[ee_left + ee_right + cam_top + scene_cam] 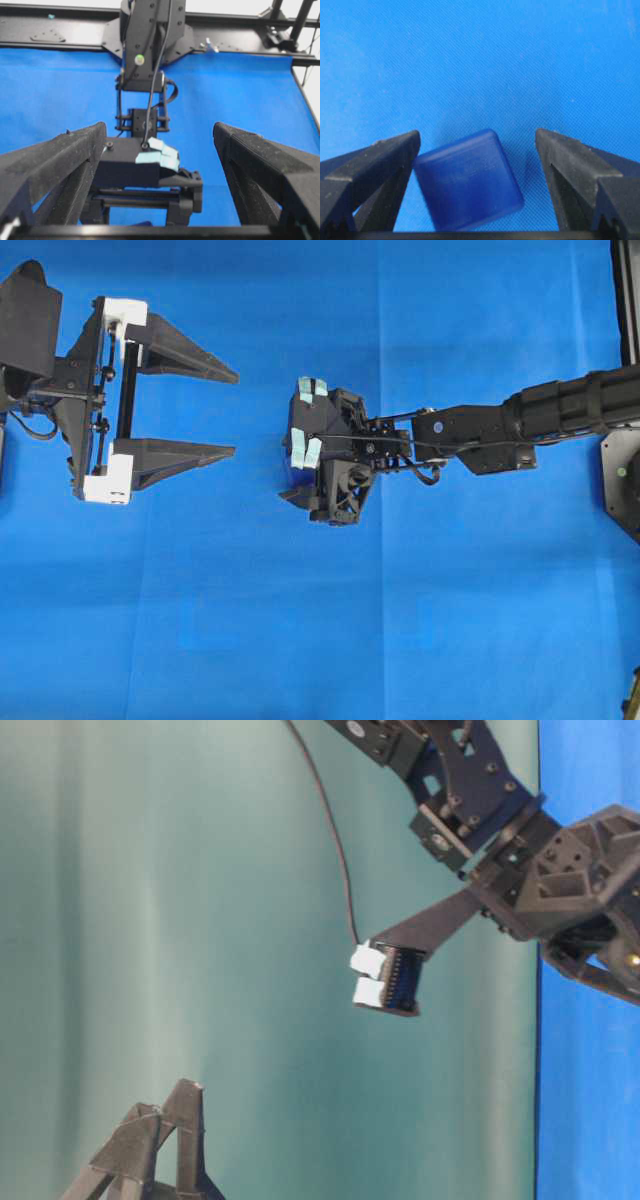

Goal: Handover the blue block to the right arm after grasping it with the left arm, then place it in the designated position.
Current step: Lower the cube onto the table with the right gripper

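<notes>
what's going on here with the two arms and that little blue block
The right arm's claw points down at the blue cloth with its jaws spread. The blue block lies between them, against one finger and clear of the other, so it looks released rather than gripped. The left arm's claw is wide open and empty, off to the side of the right arm. The placing looks about done.

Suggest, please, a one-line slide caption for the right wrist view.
Right pincer open over the blue cloth, the blue block tilted between its fingers, near the left one.
</notes>
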{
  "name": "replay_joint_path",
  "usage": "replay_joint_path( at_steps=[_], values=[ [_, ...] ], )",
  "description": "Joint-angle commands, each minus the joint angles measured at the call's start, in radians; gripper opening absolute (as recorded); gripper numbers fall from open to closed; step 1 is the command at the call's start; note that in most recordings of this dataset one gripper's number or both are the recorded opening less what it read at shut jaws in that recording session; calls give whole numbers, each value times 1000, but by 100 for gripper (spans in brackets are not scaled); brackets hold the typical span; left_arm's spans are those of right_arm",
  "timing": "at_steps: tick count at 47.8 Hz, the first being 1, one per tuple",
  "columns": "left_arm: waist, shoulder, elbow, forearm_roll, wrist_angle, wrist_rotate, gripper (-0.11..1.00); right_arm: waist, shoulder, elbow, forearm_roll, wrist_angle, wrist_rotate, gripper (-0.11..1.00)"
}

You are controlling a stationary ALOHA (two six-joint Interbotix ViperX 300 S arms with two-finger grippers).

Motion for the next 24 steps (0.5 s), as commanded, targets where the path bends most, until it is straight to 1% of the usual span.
replay_joint_path(
  at_steps=[1, 16, 24],
  values=[
    [-2, -11, -21, 2, -5, 2, 91, 6, -77, -17, 5, 26, -3, 86],
    [-3, -9, -25, 0, -5, -3, 91, 12, -255, -5, -2, 172, -12, 86],
    [-3, -9, -25, 2, -5, -3, 91, 12, -374, 8, -21, 259, -12, 86]
  ],
)
